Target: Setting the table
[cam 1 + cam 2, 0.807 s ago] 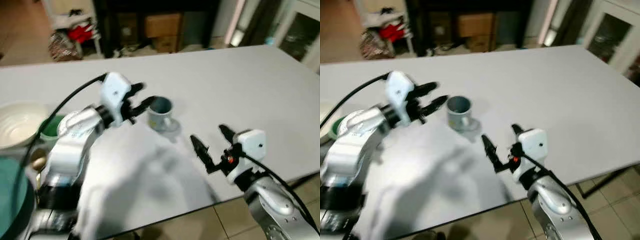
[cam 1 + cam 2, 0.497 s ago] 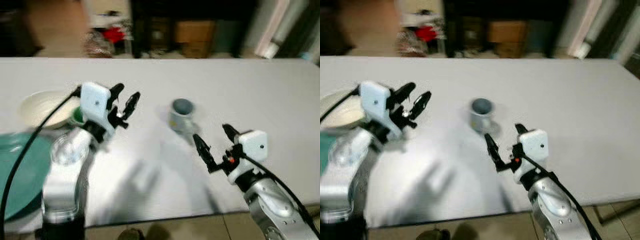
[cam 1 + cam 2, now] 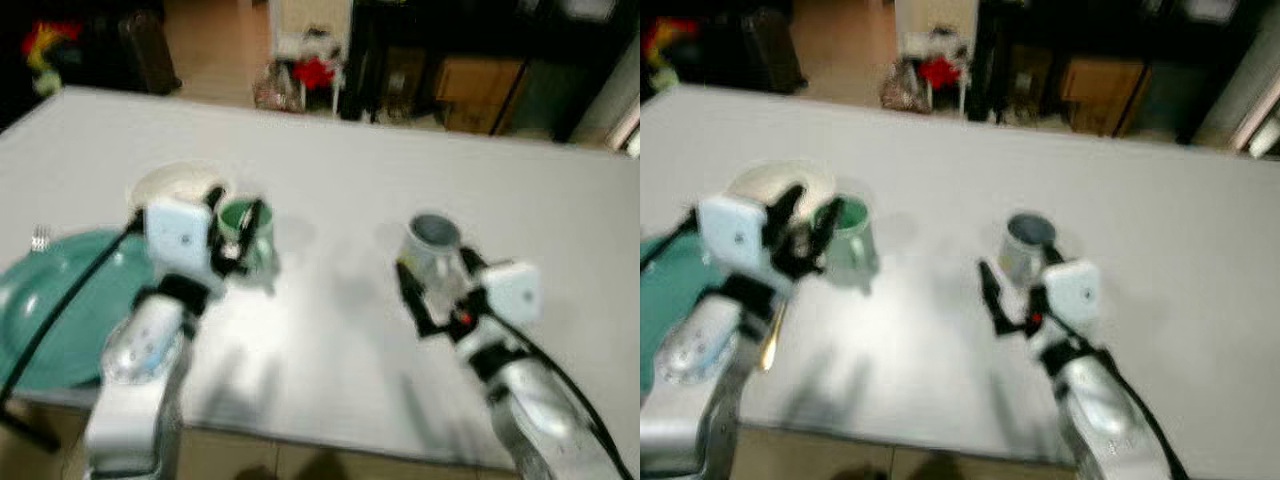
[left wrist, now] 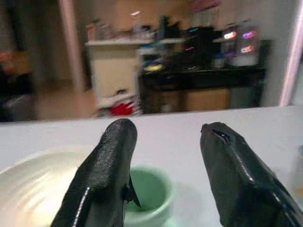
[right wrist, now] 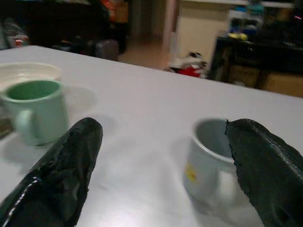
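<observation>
Just ahead of the wide-open left gripper (image 4: 163, 177) stands the green mug (image 4: 147, 196); closing off-centre could tip it into the bowl (image 4: 33, 189). The right gripper (image 5: 161, 175) gapes beside the grey mug (image 5: 208, 158).

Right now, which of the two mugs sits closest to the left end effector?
The green mug, beside the cream bowl, right by the left end effector; the grey mug stands apart, near the right arm.
</observation>
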{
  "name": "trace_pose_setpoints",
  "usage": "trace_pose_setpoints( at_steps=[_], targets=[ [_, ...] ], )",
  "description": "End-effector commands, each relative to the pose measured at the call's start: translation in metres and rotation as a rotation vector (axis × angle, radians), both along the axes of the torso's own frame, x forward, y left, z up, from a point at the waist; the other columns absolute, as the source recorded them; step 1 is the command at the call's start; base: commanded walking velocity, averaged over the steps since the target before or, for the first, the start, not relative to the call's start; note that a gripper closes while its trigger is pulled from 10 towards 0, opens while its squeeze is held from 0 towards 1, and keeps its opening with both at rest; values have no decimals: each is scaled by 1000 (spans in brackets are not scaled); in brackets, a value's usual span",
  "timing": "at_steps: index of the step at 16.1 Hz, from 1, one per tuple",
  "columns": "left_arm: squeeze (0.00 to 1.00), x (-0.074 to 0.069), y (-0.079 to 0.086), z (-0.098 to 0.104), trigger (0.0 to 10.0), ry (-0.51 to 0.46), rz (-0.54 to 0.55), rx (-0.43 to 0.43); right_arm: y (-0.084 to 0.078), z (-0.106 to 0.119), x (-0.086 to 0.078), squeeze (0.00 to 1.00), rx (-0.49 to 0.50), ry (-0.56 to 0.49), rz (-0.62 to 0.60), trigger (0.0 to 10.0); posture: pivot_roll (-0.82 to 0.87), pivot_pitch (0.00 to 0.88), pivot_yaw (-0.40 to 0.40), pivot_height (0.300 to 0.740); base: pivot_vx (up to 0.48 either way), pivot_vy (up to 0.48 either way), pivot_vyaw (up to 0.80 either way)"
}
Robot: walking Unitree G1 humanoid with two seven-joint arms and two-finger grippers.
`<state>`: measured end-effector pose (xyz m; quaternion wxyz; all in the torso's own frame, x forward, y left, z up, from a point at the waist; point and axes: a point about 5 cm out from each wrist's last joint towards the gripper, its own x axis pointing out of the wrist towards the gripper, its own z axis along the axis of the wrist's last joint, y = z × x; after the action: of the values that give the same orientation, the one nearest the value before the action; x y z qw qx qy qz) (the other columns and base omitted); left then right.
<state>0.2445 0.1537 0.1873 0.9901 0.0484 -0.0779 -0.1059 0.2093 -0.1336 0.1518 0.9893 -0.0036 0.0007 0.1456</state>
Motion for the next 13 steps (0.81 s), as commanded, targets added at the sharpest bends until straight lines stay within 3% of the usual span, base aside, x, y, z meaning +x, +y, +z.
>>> trace_pose_setpoints(
  at_steps=[1, 8, 9, 11, 13],
  targets=[
    [384, 1, 0, 0, 10000, 6, 16, 7, -4, 1, 2, 0, -11, -12, -7, 10000, 50, 0, -61, 740, 0, 0, 788],
    [404, 1, -8, -2, 10000, 71, -52, 11, -8, 2, 5, 0, 29, 8, -16, 10000, 55, 0, -60, 740, 0, 0, 788],
    [400, 1, -6, -3, 10000, 53, -48, 46, -12, 1, 7, 0, 6, -9, -77, 10000, 57, 0, -52, 740, 0, 0, 794],
    [392, 2, -5, -5, 10000, 58, -90, 25, -21, -2, 11, 0, -36, -22, -150, 10000, 50, 0, -38, 740, 0, 0, 800],
    [388, 3, -2, -5, 10000, 62, -102, 13, -27, 0, 10, 0, -39, -29, -153, 10000, 49, 0, -31, 740, 0, 0, 800]
  ],
)
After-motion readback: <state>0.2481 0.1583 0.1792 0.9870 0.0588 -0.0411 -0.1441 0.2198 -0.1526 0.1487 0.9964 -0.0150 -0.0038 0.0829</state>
